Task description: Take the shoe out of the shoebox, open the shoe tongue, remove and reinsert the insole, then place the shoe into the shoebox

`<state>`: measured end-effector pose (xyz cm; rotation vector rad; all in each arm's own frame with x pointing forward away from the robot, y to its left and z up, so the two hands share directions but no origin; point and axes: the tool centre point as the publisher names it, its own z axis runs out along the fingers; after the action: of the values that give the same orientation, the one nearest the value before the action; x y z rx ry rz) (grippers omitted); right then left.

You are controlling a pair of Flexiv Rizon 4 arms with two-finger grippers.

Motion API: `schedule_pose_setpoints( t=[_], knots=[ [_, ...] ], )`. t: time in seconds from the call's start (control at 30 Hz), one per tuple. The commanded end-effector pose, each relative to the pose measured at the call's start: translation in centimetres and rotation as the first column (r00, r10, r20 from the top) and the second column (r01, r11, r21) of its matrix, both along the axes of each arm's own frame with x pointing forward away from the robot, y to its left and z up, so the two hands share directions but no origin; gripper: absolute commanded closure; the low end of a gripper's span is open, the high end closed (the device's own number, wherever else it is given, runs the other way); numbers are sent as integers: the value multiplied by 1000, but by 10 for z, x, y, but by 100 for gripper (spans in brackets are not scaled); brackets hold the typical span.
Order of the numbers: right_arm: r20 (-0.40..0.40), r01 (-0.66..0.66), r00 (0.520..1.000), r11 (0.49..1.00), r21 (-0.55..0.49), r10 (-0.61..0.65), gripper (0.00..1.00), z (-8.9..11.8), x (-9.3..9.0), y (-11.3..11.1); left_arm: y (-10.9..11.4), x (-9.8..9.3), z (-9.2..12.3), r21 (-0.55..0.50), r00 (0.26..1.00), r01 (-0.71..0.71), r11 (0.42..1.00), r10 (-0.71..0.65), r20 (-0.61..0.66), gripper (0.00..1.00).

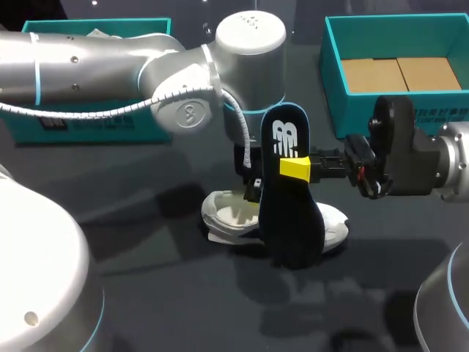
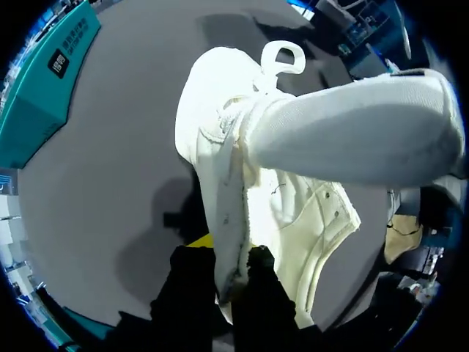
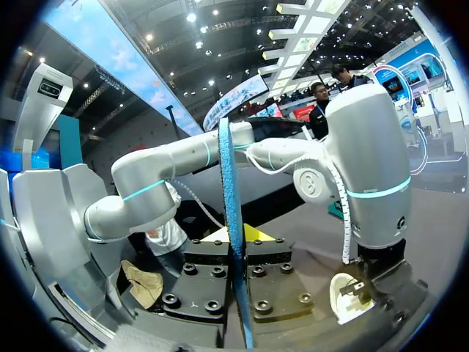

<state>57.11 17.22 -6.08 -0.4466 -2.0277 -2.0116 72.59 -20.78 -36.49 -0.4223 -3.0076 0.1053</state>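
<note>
The white shoe (image 1: pixel 229 213) lies on the dark table, its opening facing up. My left gripper (image 1: pixel 252 188) comes down from above onto its far side. In the left wrist view this gripper (image 2: pixel 229 255) is shut on the shoe's (image 2: pixel 212 110) side wall at the opening, with the white tongue (image 2: pixel 352 132) raised ahead of it. My right gripper (image 1: pixel 314 167) is shut on the dark blue insole (image 1: pixel 289 198), which hangs upright, toe end down, well above the table. The right wrist view shows the insole (image 3: pixel 229 176) edge-on between that gripper's (image 3: pixel 236 253) fingers.
A teal shoebox (image 1: pixel 333 81) with a brown cardboard floor stands open at the back right. Another teal box (image 1: pixel 73 125) sits at the back left behind my left arm.
</note>
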Motion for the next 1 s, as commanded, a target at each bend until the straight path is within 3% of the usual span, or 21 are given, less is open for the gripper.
schedule_pose_setpoints(
  t=[0.03,0.3,0.4,0.5,0.9,1.0],
  knots=[
    [0,12,1000,1000,-4,-12,100,3,-4,5,10,-3,18,-2,995,104,995,-104,-7,100],
    [0,12,1000,1000,-4,-12,100,3,-4,5,27,-14,41,-16,894,447,894,-447,-14,100],
    [0,12,1000,1000,-4,-12,100,3,-4,5,33,-16,49,-42,827,561,827,-562,-19,100],
    [0,12,1000,1000,-4,-12,100,3,-4,5,42,-19,55,-76,708,704,706,-706,14,100],
    [0,12,1000,1000,-4,-12,100,3,-4,5,42,-19,55,-76,708,704,706,-706,14,100],
    [0,12,1000,1000,-4,-12,100,3,-4,5,40,-22,54,-62,598,801,595,-798,70,100]
  ],
)
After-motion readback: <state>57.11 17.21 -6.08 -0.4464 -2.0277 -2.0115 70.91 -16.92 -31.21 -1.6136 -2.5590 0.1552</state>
